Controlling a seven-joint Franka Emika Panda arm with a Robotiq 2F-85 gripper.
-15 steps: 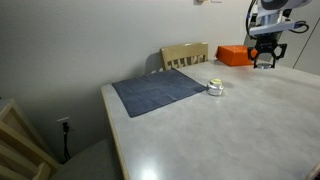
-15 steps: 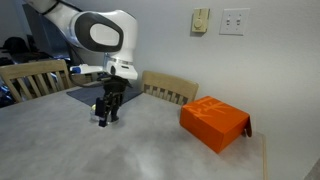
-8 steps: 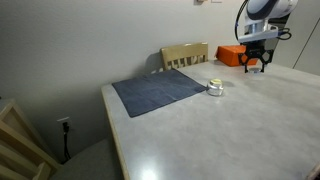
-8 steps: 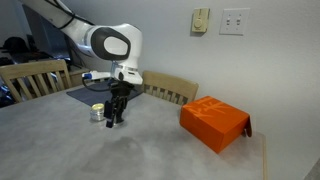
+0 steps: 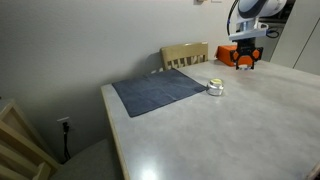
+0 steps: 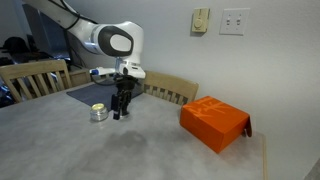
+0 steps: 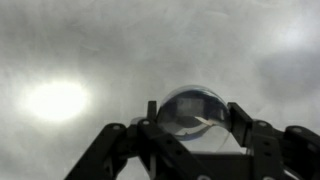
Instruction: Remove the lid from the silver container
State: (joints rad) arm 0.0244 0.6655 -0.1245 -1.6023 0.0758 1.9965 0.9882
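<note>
The lid (image 7: 192, 106), a small round silver cap, is sitting pinched between the two dark fingers (image 7: 238, 120) of the gripper (image 7: 193, 126). It is clear of its tin and catching a pale reflection in the wrist view, with the mottled grey table (image 7: 60, 50) showing behind it. The silver container (image 5: 215, 88) is standing uncovered on the table top, a yellowish inside showing. It sits just beside a corner of the dark blue-grey cloth (image 5: 165, 90), toward the table's far edge where a wooden chair (image 5: 185, 54) is pushed in. In an exterior view the gripper (image 6: 119, 110) is hanging low over the table just beside the container (image 6: 98, 112), its jaws clamped on the cap; the cap is clear of the surface. The white arm (image 6: 112, 40) is reaching down from above. The orange box (image 6: 213, 122) is resting near the table's edge on the gripper's other side, well apart from the tin, and the cloth is lying flat toward the table's corner nearest the wall.
</note>
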